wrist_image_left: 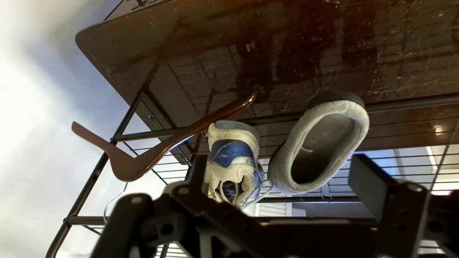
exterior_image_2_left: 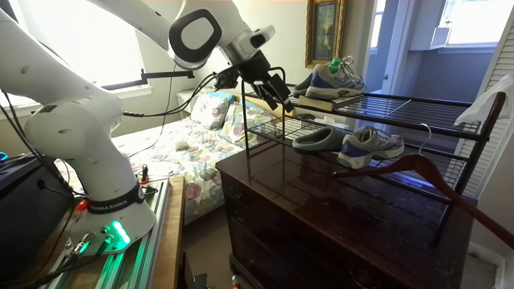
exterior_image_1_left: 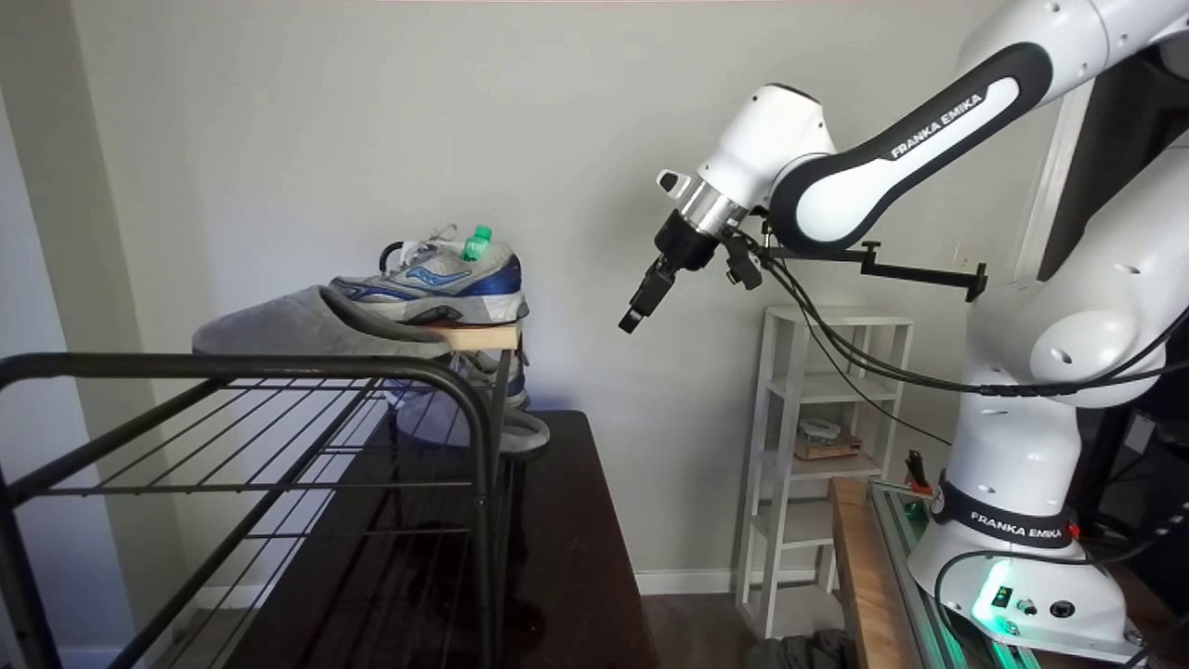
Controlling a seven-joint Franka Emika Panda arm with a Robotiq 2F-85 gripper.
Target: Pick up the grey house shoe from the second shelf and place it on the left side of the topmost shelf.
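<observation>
Hand [exterior_image_2_left: 280, 106] hangs empty at the frame's upper centre, spread wide, presumably to take the grey house shoe [exterior_image_2_left: 324, 141] lying heel-outward right of centre.

FRANKA EMIKA [exterior_image_1_left: 936, 126] is showing on the black arm trim [exterior_image_1_left: 1031, 67], same name is wrapping the base collar [exterior_image_1_left: 1008, 527] in both exterior views, tiny letters [wrist_image_left: 228, 135] are sitting on a sneaker heel [wrist_image_left: 233, 145] in the wrist view, too fuzzy to read tbh
</observation>
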